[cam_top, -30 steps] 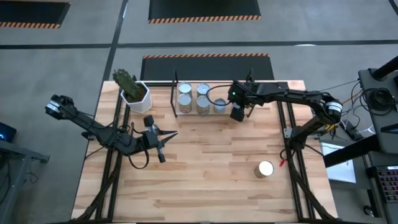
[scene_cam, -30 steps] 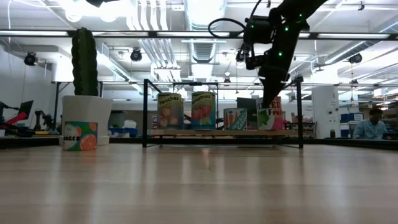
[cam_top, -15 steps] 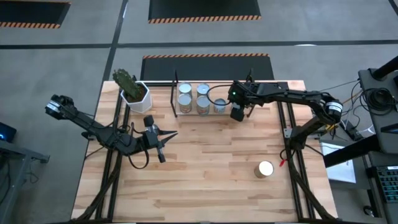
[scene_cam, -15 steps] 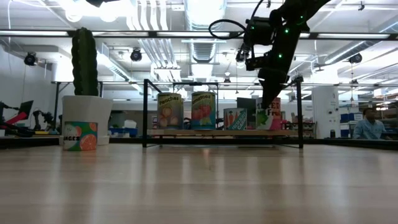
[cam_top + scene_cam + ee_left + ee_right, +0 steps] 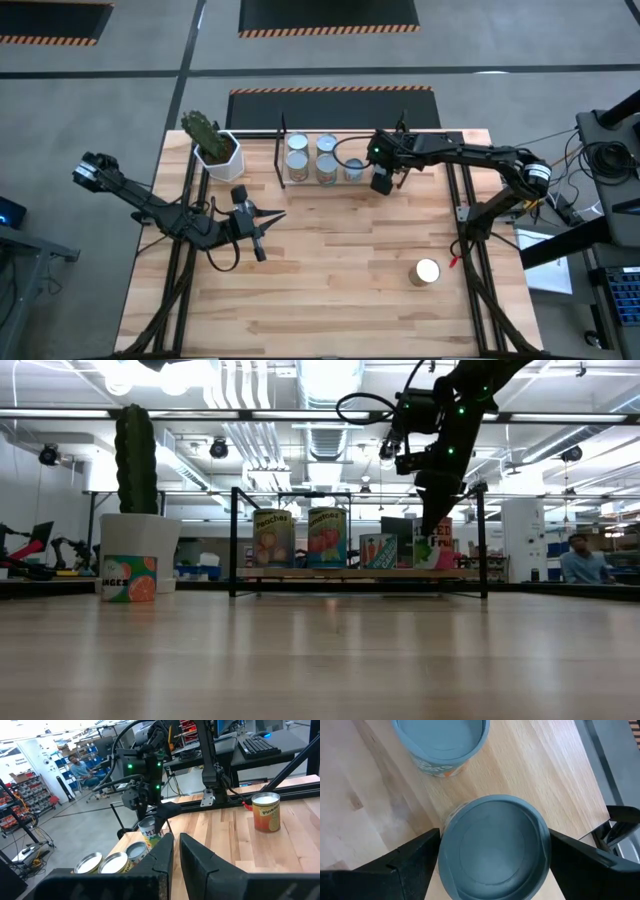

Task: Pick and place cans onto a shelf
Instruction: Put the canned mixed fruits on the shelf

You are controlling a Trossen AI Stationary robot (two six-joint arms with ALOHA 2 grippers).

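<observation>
The shelf (image 5: 420, 160) stands at the table's far edge, with several cans (image 5: 312, 155) on its left half. My right gripper (image 5: 381, 182) is open around one more can (image 5: 494, 847) at the shelf's middle, just right of a smaller can (image 5: 439, 740). In the low view this can (image 5: 433, 548) stands upright at board height. A further can (image 5: 427, 271) stands on the table at the near right. My left gripper (image 5: 262, 240) waits shut and empty over the table's left middle. My right gripper has the can's round side wall just under the top rim (image 5: 445, 837) between its two fingers, one on each opposite side. The fingers (image 5: 432, 520) come from above, pointing down. The can is upright, its base level with the shelf board; whether it rests there I cannot tell.
A white pot with a cactus (image 5: 215, 148) stands at the far left beside the shelf, with an orange-labelled can (image 5: 130, 577) in front of it. The shelf's black uprights (image 5: 484, 540) frame its ends. Bare shelf board lies right of the can at my right gripper. A person (image 5: 578, 558) sits in the room behind.
</observation>
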